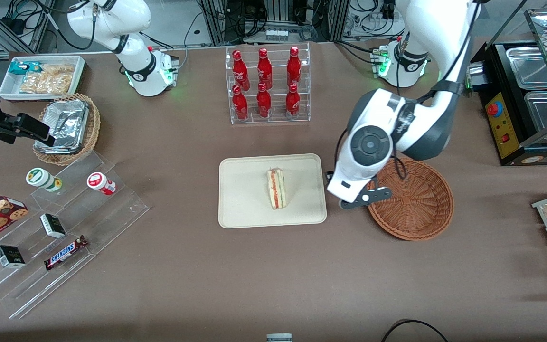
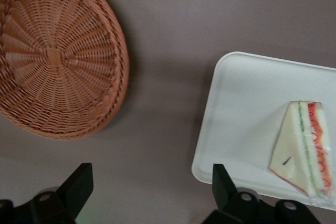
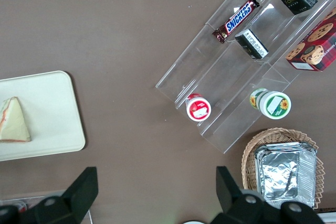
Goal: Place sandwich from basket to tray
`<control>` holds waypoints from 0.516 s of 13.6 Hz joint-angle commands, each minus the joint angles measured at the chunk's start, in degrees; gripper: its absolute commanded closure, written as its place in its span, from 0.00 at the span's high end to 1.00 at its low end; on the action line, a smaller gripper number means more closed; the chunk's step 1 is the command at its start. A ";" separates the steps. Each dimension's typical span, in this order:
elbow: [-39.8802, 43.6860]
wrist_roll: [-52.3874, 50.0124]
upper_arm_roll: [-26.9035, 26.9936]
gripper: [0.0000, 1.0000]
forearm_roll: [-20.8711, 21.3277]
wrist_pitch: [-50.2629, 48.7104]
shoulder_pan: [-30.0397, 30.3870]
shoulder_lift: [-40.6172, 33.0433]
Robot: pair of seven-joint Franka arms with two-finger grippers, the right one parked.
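Note:
The sandwich lies on its side on the cream tray, a pale wedge with green and red layers. In the left wrist view the sandwich rests on the tray, well away from its rounded corners. The reddish-brown wicker basket sits beside the tray, toward the working arm's end, and holds nothing. My left gripper hangs open over the bare strip of table between the basket and the tray. Nothing is between its fingers. In the front view the white wrist covers the gripper.
A clear rack of red bottles stands farther from the front camera than the tray. A stepped acrylic shelf with snacks, a tan basket with foil and a white bin lie toward the parked arm's end. A black food warmer stands at the working arm's end.

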 commanded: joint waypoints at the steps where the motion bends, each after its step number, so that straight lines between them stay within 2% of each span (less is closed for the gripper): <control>1: -7.00 8.55 -0.45 1.00 0.66 -1.63 5.26 -8.39; 5: -7.19 17.00 -1.06 1.00 0.75 -7.60 12.20 -13.41; 7: -7.09 19.65 -4.21 1.00 0.75 -9.98 17.38 -16.04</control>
